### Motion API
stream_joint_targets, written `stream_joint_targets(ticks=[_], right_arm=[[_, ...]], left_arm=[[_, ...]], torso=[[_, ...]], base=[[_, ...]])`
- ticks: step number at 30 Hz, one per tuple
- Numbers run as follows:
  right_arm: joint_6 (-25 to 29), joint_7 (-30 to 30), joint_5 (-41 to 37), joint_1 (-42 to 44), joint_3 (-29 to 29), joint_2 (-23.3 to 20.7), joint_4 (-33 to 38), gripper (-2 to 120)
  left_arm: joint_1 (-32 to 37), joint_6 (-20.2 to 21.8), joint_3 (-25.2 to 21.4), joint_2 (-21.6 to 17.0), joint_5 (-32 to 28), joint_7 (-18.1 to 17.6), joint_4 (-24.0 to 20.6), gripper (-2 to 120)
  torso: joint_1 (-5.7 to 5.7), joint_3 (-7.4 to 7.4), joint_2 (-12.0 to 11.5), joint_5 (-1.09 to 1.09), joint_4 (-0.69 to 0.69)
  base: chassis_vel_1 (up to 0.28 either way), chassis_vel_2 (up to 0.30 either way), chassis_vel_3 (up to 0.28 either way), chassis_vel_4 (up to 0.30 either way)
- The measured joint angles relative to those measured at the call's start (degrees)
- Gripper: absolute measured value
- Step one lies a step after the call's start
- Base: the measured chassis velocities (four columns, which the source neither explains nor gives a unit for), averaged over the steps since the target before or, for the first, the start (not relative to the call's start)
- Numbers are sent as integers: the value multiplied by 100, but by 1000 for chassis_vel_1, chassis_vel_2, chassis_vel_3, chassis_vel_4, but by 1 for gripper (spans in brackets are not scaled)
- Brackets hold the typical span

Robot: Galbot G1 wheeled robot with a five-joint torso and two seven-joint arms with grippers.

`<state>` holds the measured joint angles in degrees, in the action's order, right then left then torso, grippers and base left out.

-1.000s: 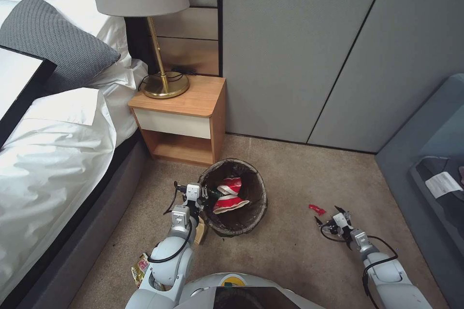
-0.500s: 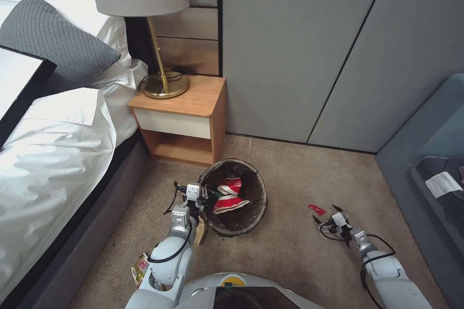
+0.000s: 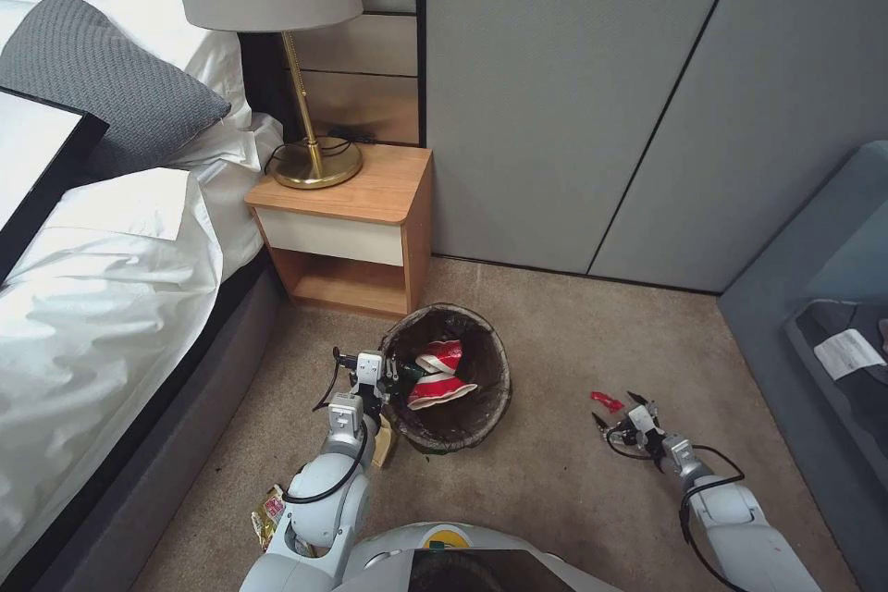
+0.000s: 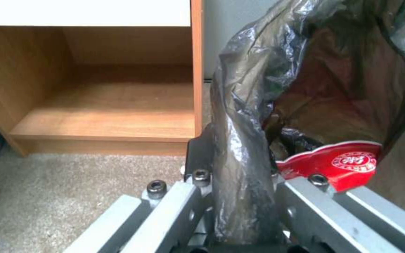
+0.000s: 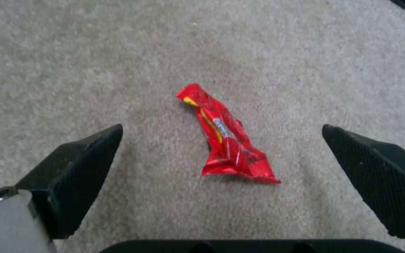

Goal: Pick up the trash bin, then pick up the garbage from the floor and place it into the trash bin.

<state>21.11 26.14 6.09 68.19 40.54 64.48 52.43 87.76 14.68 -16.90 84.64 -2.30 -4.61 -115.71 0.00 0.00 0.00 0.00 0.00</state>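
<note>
Right gripper (image 3: 618, 412): low over the looped beige carpet (image 5: 95, 70), ridged black fingers (image 5: 78, 165) spread wide.
Red wrapper (image 5: 226, 138): crinkled glossy foil lying flat between those fingers, untouched; its print is too small to read.
Left gripper (image 4: 240, 196): clamped on the trash bin's rim.
Trash bin (image 3: 450, 376): round, lined with a wrinkled dark translucent bag, beside the wooden nightstand (image 3: 356, 227).
Crushed cups (image 3: 439, 379): red-and-white paper, inside the bin, bearing a round unreadable emblem.
</note>
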Motion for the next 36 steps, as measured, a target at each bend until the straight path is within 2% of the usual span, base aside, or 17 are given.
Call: stream_joint_targets(ticks=[11, 19, 22, 26, 29, 36], right_arm=[[206, 141, 104, -345, 0, 37, -628, 100], [228, 144, 114, -480, 0, 30, -817, 100], [290, 135, 78, -657, 12, -3, -1081, 90], [336, 140, 69, -724, 13, -13, -1180, 85], [414, 207, 68, -905, 16, -3, -1450, 73], [495, 242, 80, -983, 20, 57, -1663, 57]], left_arm=[[0, 0, 1, 0, 0, 0, 0, 0], [0, 0, 1, 0, 0, 0, 0, 0], [0, 0, 0, 0, 0, 0, 0, 0], [0, 0, 0, 0, 0, 0, 0, 0], [0, 0, 0, 0, 0, 0, 0, 0], [0, 0, 0, 0, 0, 0, 0, 0]], torso=[[0, 0, 0, 0, 0], [0, 0, 0, -1, -1], [0, 0, 0, 0, 1], [0, 0, 0, 0, 0], [0, 0, 0, -3, -2], [-1, -1, 1, -5, -3]], base=[[0, 0, 0, 0], [0, 0, 0, 0], [0, 0, 0, 0], [0, 0, 0, 0], [0, 0, 0, 0], [0, 0, 0, 0]])
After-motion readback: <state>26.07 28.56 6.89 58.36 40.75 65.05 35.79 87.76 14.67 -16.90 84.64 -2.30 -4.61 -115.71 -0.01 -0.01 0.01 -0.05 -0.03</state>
